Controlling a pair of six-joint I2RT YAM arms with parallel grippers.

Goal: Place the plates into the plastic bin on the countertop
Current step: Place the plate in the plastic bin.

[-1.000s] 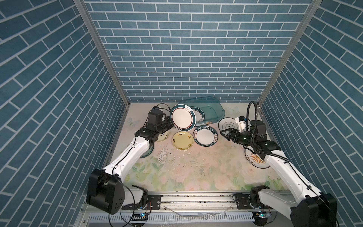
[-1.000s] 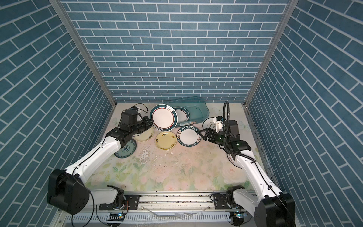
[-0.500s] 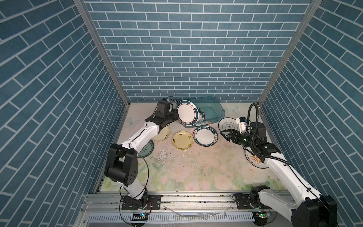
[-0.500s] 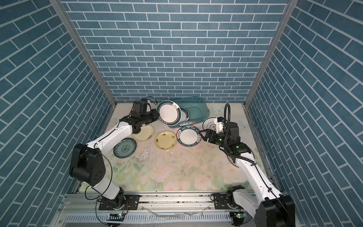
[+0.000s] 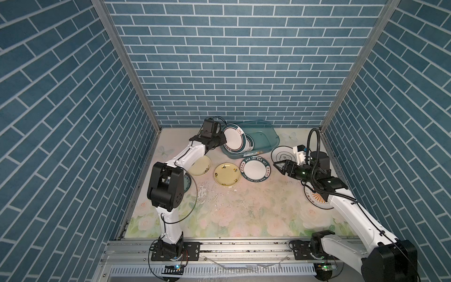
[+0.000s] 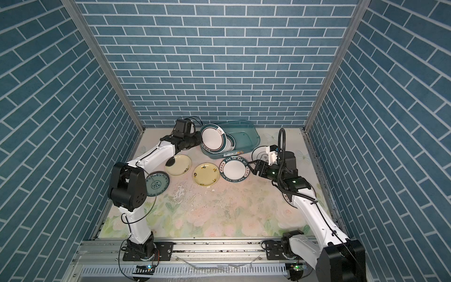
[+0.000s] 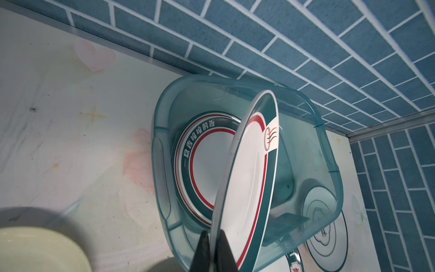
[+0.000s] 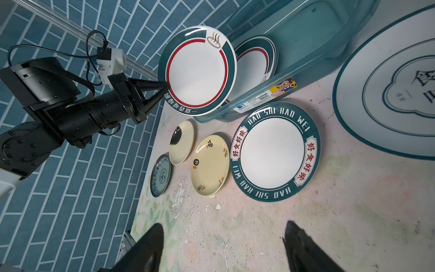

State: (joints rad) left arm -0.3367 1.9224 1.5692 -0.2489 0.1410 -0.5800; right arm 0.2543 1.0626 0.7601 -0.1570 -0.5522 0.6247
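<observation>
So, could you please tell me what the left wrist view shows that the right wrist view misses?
Left wrist only: a pink heart on the countertop. Right wrist only: the teal patterned plate, the yellow floral plate, the open right tool. Both: the translucent teal plastic bin, the red-ringed white plate resting inside, a matching plate gripped by the left tool.

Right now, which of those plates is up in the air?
The white plate with the green-and-red rim, pinched on edge by the left tool over the plastic bin. The others lie on the countertop, except one inside the bin.
</observation>
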